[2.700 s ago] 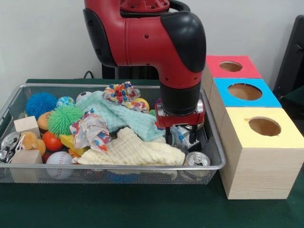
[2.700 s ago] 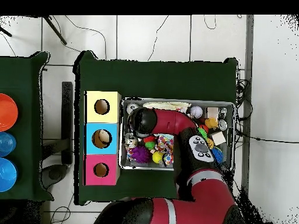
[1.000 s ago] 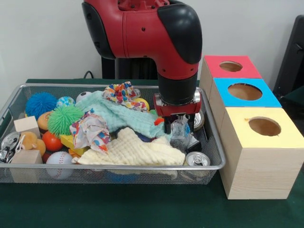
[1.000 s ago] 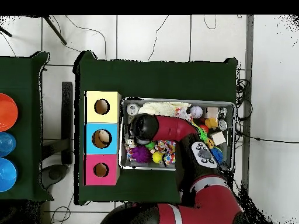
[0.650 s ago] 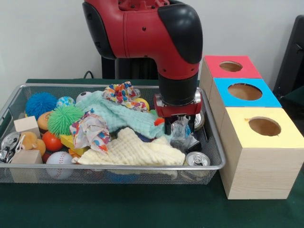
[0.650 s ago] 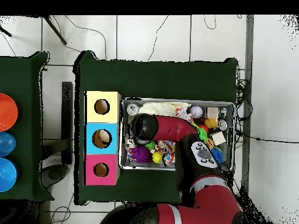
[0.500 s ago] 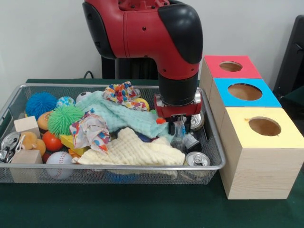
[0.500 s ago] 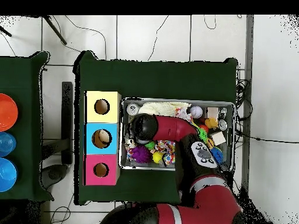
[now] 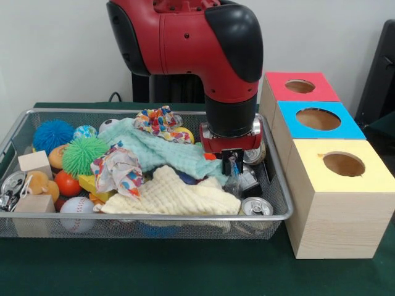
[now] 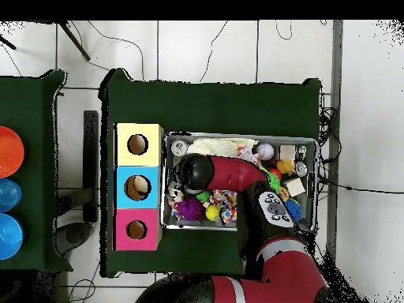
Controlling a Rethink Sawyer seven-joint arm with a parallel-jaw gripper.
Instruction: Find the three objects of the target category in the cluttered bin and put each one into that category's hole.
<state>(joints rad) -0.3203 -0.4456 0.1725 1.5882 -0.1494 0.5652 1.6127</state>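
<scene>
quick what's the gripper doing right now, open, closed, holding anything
Gripper: jaws closed on a clear plastic bottle, down in the bin.

The green table (image 9: 185, 271) carries the bin (image 9: 271, 185) beside three wooden boxes (image 9: 336, 209).

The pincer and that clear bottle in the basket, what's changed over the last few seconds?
The pincer stayed low in the bin and shifted slightly, closing on the clear bottle, which now sits among the clutter. The cloths, balls, can and the three boxes stayed put; the blue-top box's hole is not yet reached.
</scene>
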